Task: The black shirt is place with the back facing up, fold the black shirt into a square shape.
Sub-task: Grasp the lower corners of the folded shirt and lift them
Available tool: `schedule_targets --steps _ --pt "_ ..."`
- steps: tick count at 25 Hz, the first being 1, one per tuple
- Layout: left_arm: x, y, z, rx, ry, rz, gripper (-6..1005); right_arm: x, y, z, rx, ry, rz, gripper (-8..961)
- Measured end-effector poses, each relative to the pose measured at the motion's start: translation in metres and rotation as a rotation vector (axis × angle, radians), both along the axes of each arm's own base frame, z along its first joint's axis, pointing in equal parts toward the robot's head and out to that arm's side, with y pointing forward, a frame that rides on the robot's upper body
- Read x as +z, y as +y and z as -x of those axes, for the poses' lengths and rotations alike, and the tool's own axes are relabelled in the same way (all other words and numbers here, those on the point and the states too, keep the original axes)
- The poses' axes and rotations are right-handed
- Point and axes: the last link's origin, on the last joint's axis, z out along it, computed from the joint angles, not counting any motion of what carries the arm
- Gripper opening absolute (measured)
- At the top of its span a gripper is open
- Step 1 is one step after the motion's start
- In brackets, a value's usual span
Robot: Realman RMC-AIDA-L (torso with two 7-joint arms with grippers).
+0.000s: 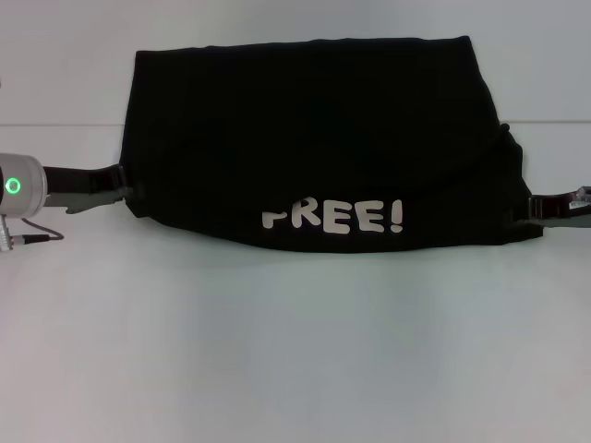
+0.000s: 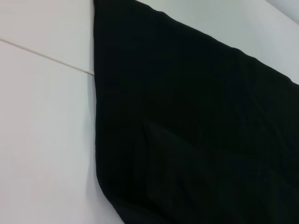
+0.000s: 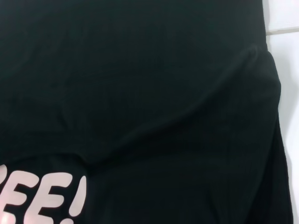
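Flanking the black shirt, both tools touch its side edges.

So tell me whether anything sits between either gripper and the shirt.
Nothing visible does. The left gripper meets the black shirt at its left edge, the right gripper at its right edge, on the white table.
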Motion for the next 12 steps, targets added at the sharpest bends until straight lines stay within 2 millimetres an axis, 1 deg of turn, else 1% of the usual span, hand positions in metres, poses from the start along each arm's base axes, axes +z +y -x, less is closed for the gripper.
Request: schedule_targets --steps 3,8,12 --pt "-0.0001 0.0001 -0.0008 -0.002 -0.002 0.002 13 0.0001 -0.0001 0.0003 -0.001 0.002 0.002 343" --pt "-0.0011 -0.0004 -0.0017 -0.003 -0.006 0.008 15 0.0014 0.0010 0.0014 0.002 0.001 0.000 111" --pt "-0.0020 -0.0025 -0.0030 -0.006 -0.013 0.030 16 0.0048 0.0001 0.0025 0.003 0.007 0.010 63"
